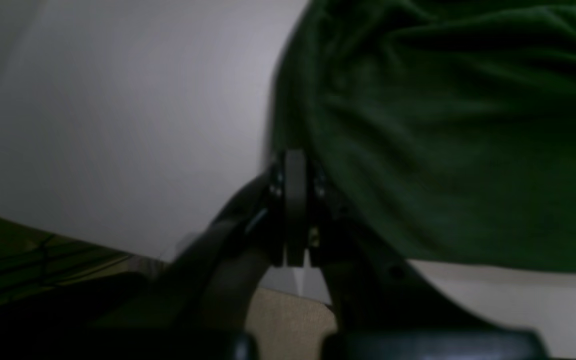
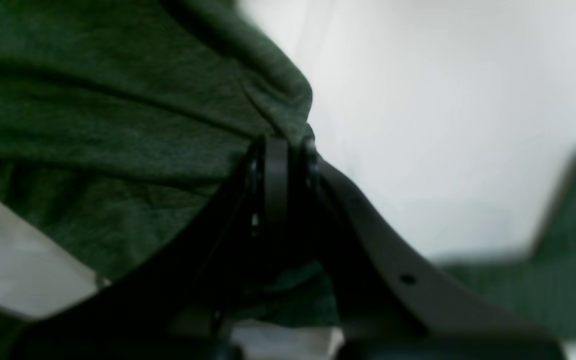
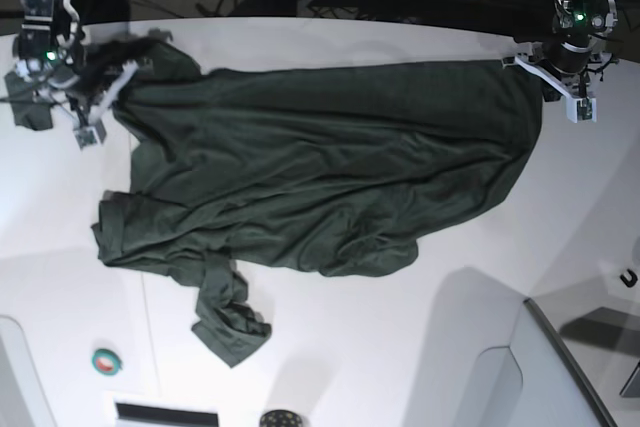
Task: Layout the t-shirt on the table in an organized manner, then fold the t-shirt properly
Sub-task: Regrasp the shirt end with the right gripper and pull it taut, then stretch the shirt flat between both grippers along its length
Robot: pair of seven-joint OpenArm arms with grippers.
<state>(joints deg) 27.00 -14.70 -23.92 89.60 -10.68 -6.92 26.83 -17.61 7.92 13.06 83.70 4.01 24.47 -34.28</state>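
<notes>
The dark green t-shirt point(image 3: 320, 177) lies wrinkled across the white table point(image 3: 340, 367), stretched between my two grippers along its far edge. A sleeve point(image 3: 230, 322) hangs bunched toward the front. My left gripper point(image 3: 545, 72), on the base view's right, is shut on the shirt's far right corner. In the left wrist view its jaws point(image 1: 295, 160) are closed at the cloth's edge point(image 1: 443, 125). My right gripper point(image 3: 110, 87), on the base view's left, is shut on the far left corner. In the right wrist view its jaws point(image 2: 283, 145) pinch a fold of cloth point(image 2: 118, 110).
A green tape roll point(image 3: 106, 360) and a dark round thing point(image 3: 280, 419) sit near the front edge. A white tray point(image 3: 560, 377) stands at the front right, with a small black hook point(image 3: 628, 278) beside it. Cables and dark gear lie behind the table's back edge.
</notes>
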